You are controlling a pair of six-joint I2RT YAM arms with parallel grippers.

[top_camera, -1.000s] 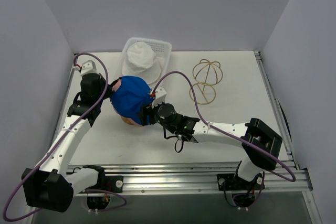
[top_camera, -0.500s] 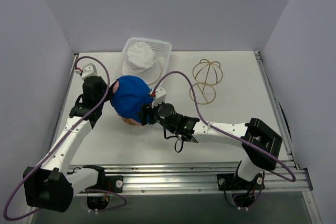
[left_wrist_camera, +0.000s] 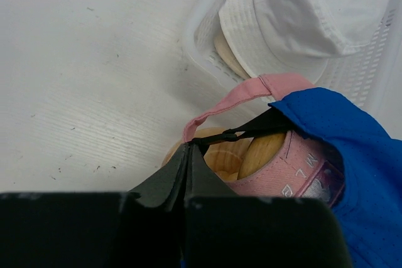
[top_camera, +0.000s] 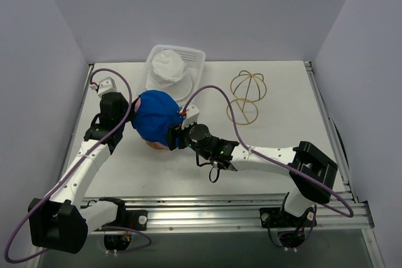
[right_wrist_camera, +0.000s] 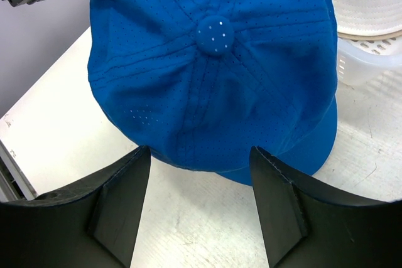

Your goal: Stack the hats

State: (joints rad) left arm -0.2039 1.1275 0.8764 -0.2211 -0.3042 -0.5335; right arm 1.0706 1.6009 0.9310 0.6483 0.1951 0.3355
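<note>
The white table fills the middle of the top view. At its upper centre edge sits a white plastic mesh basket, holding an off-white floppy fabric hat. Just below the basket, left of centre, a royal blue perforated fabric cap lies over a pink fabric cap, which covers a rounded wooden form. A gold wire dome frame lies apart at upper right. The right gripper is spread wide beside the blue cap's lower right, touching nothing. The left gripper is pinched tight on the blue cap's black strap at the cap's left edge.
</note>
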